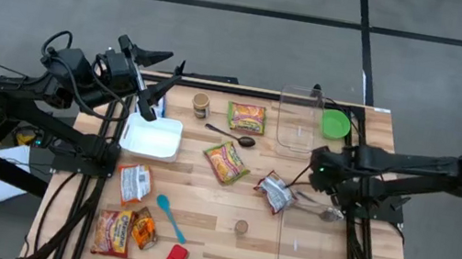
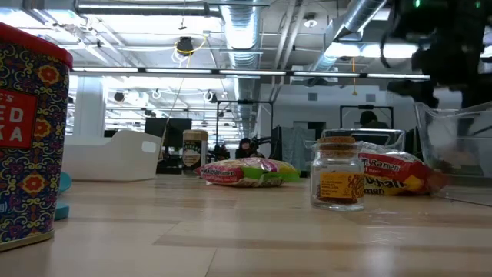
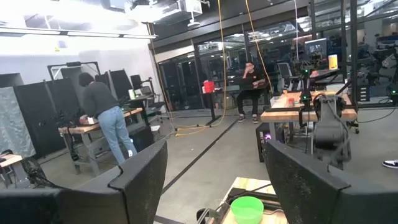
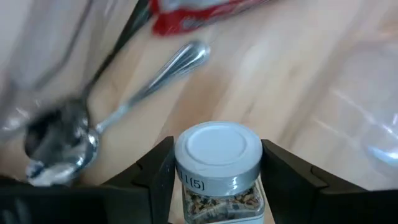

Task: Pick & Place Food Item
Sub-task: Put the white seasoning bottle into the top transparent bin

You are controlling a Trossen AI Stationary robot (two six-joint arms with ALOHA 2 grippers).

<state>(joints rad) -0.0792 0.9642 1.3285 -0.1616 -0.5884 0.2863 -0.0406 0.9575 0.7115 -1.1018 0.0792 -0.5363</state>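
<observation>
My right tool (image 4: 217,177) grips a small glass spice jar with a white lid (image 4: 217,155); one dark finger (image 4: 155,171) presses each side of the jar just under the lid. In the high view this tool (image 1: 321,192) sits over the light wooden worktop (image 1: 206,228), between two clear plastic bins, one at the far edge (image 1: 298,117) and one at the near edge (image 1: 309,253). The jar itself is hidden there by the arm.

A silver metal spoon (image 4: 118,112) lies on the worktop just beside the jar. A crumpled silver and red food packet (image 1: 274,192) lies next to my right tool.

My left tool (image 3: 214,177) is released, fingers spread with nothing between them. It is raised at the worktop's far left corner, above a white rectangular tray (image 1: 153,136), and points out into the room.

Other items on the worktop: a green round bowl (image 1: 335,124), a yellow noodle packet (image 1: 226,161), a dark ladle-like spoon (image 1: 232,135) (type uncertain from above), and a small cork-stoppered jar (image 2: 339,173).
</observation>
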